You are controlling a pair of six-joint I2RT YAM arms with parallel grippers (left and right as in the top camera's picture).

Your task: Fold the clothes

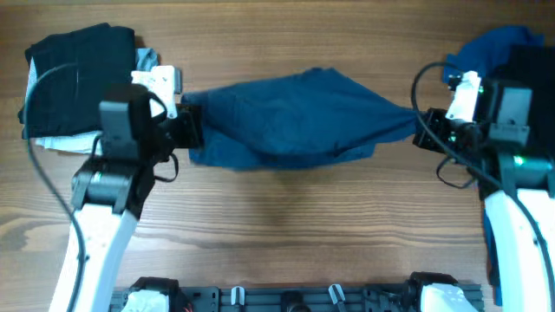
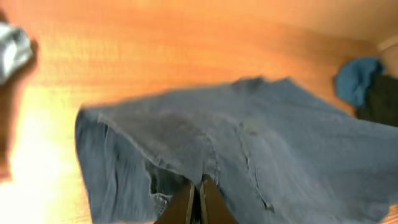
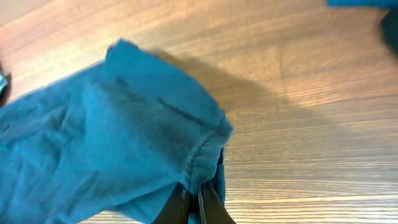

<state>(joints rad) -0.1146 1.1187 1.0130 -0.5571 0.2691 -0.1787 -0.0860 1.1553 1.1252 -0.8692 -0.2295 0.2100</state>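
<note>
Dark blue shorts hang stretched between my two grippers above the middle of the table. My left gripper is shut on their left end; in the left wrist view its fingers pinch a seamed edge of the fabric. My right gripper is shut on their right end; in the right wrist view its fingers clamp a hemmed corner of the cloth. The cloth sags a little in the middle.
A folded stack of black and pale garments lies at the far left. A heap of bright blue and black clothes sits at the far right, and shows in the left wrist view. The arm bases line the near edge.
</note>
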